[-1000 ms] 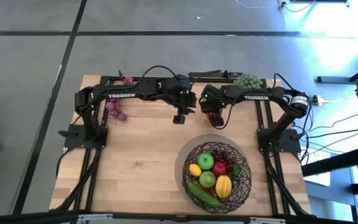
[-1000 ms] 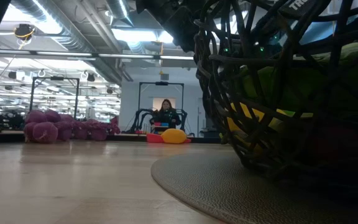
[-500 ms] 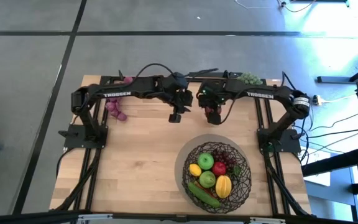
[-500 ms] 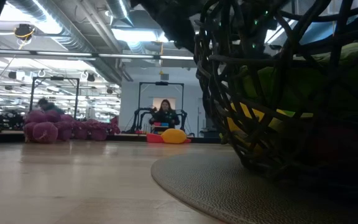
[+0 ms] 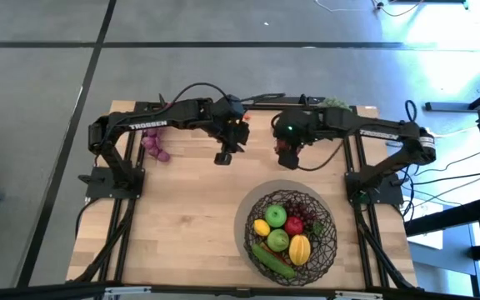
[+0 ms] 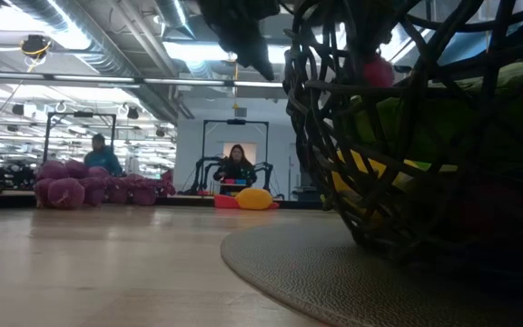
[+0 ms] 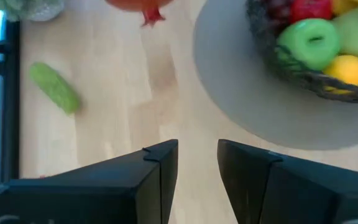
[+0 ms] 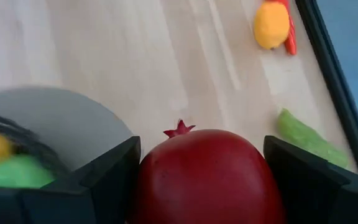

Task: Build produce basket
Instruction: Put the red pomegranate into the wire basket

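The right gripper (image 8: 204,180) grips a red fruit (image 8: 207,177), crown pointing away from the wrist, above the table (image 5: 182,217). The left gripper (image 7: 197,162) hangs open.

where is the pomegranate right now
The red pomegranate is held between the fingers of the right gripper, above the table's far middle, just beyond the basket.

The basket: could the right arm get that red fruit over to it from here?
Probably yes. The right gripper holds the red fruit above bare table just beyond the open-topped basket; the left gripper is off to the side.
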Action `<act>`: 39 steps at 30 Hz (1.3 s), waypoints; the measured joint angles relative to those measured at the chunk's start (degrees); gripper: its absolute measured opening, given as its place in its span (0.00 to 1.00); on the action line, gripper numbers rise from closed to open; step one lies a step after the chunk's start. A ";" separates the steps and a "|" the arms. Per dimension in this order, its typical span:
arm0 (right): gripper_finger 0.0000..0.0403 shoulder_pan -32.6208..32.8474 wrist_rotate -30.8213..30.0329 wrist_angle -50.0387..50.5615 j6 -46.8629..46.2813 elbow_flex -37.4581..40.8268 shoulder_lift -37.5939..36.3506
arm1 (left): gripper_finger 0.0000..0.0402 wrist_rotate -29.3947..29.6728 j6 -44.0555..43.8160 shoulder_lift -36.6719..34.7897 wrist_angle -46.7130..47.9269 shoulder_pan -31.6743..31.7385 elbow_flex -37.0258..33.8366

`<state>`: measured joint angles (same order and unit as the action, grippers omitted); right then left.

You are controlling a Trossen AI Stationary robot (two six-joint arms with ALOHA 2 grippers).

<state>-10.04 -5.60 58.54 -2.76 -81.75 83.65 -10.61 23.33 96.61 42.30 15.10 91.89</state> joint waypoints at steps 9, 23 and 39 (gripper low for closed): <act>0.76 12.91 -10.28 3.76 -21.28 -0.84 -5.30 | 0.26 -6.65 1.19 -1.35 -0.28 0.10 0.09; 0.76 36.67 -16.79 13.79 -55.68 0.45 -6.47 | 0.26 -10.12 0.78 -1.54 -0.92 -2.43 0.09; 0.76 56.86 -12.01 0.16 -81.07 13.27 -6.04 | 0.26 -14.20 -0.70 -1.54 -4.65 -4.52 0.09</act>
<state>46.82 -17.61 58.71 -83.83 -68.48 77.61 -24.81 22.62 95.07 37.65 10.59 91.98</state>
